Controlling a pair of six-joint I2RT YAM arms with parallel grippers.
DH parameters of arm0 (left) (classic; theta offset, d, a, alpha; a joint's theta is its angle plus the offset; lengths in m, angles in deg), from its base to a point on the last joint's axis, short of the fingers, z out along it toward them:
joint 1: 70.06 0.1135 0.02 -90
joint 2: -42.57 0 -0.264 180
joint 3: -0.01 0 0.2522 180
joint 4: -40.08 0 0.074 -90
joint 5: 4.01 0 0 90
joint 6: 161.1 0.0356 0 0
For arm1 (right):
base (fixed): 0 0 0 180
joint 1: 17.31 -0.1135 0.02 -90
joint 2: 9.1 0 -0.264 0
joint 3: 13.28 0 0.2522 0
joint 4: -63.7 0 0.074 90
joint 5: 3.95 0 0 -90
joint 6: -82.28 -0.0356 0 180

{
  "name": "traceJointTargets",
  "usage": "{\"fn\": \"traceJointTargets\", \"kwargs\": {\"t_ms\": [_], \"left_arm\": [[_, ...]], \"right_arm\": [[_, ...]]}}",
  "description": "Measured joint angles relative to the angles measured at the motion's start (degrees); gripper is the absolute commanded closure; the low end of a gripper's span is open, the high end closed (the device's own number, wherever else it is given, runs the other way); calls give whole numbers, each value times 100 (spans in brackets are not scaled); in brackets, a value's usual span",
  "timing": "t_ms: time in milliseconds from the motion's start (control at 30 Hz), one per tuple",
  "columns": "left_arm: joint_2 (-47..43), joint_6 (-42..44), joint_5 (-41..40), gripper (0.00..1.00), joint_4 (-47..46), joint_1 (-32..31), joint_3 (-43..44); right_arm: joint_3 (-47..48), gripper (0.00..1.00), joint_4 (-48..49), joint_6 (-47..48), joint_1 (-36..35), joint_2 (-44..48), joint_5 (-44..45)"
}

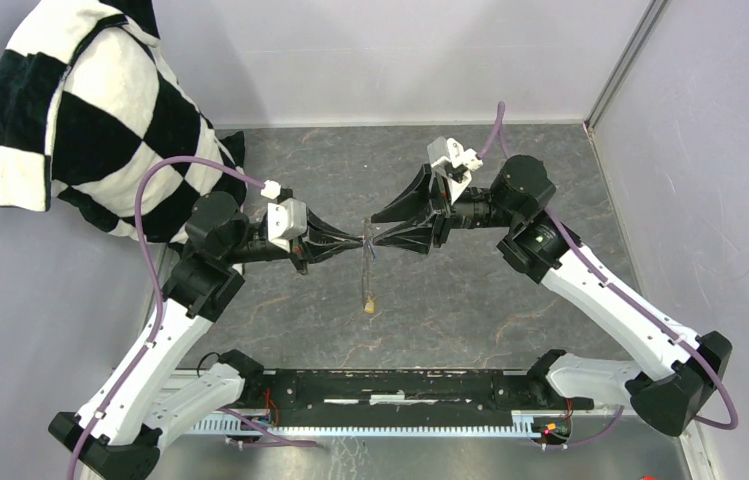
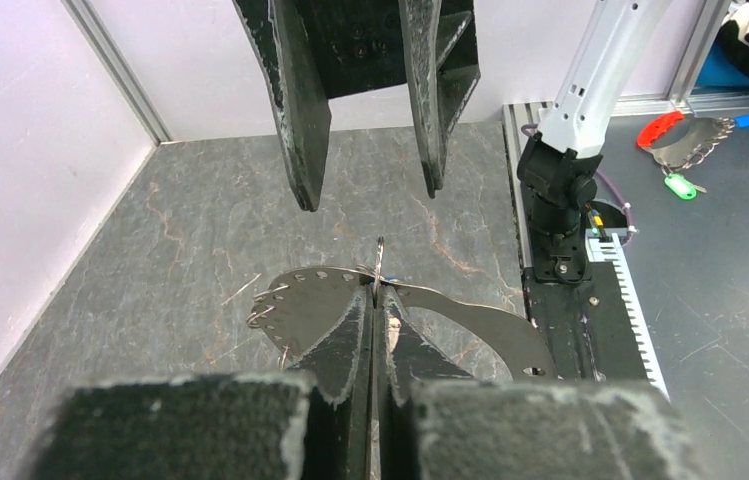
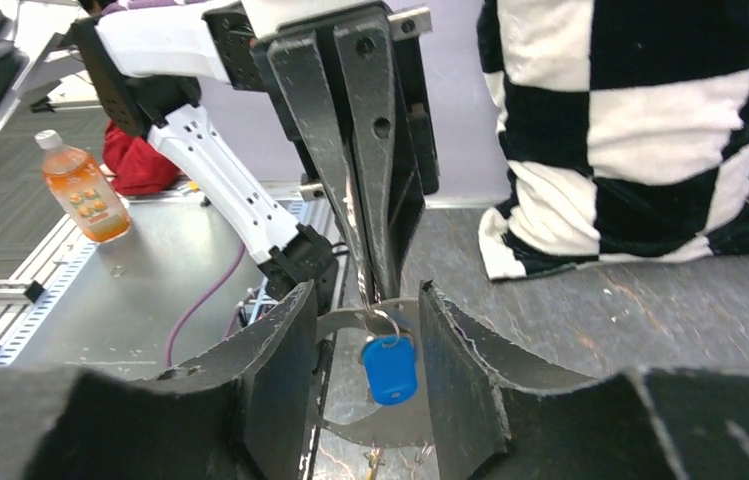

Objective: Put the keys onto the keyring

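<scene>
Above the middle of the dark grey, stone-veined desk (image 1: 490, 300), held up in the air: the large thin grey metal plate keyring (image 1: 368, 272). Pinched near its top by the left hand (image 1: 361, 241), with the fingers pressed together on the plate and no gap visible. Hangs from there straight down as a broad, stiff plate; touching the desk or not, unclear from above. At the lowest point of the plate, the small silver key with the yellow plastic head (image 1: 370, 307). Just under the pinch, the small silver key with the blue plastic head (image 3: 389, 368), dangling between the fingers of the right hand (image 3: 367, 292) and touched by neither. Right hand spread apart, holding nothing.

Appears mostly done, with both keys seemingly hanging from the plate. Impossible to tell about the blue one: fully on the keyring, or only caught at an end. Probably left to do: checking that, then laying the ring down.

Materials: smooth hard plastic on the key heads, stiff flat metal in the keyring, matt black rough-edged fingers. At far left, a soft black-and-white checked cloth (image 1: 90, 110).
</scene>
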Motion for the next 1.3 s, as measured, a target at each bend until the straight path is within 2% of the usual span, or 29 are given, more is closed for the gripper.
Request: {"fn": "traceJointTargets", "kwargs": {"t_ms": [200,433,500,633,667,733,767,833,933,1000,1133,1300], "left_arm": [[2,2,0,98,66,0,4],[4,2,2,98,63,0,4],[4,2,2,98,61,0,4],[4,2,9,98,42,0,4],[4,2,9,98,33,0,4],[4,0,22,98,63,0,4],[9,2,28,96,74,0,4],[20,2,39,78,122,0,4],[72,269,63,58,413,0,92],[179,713,103,53,907,0,328],[483,1692,96,55,2020,0,861],[892,2739,61,71,3239,0,1364]], "right_arm": [[-68,56,603,-350,-42,-153,-262],[-83,60,590,-319,-129,-304,-291],[-83,66,549,-269,-149,-323,-291],[-83,96,446,-153,-164,-354,-295],[-83,100,431,-129,-164,-363,-293],[-83,100,411,-74,-164,-382,-297],[-81,100,387,-35,-164,-387,-293],[-46,100,234,94,-179,-389,-282],[162,100,-339,415,-201,-424,-166],[389,100,-916,734,-232,-507,-17],[839,100,-2002,1364,-332,-710,361],[1335,100,-3136,1996,-599,-988,857]]}}
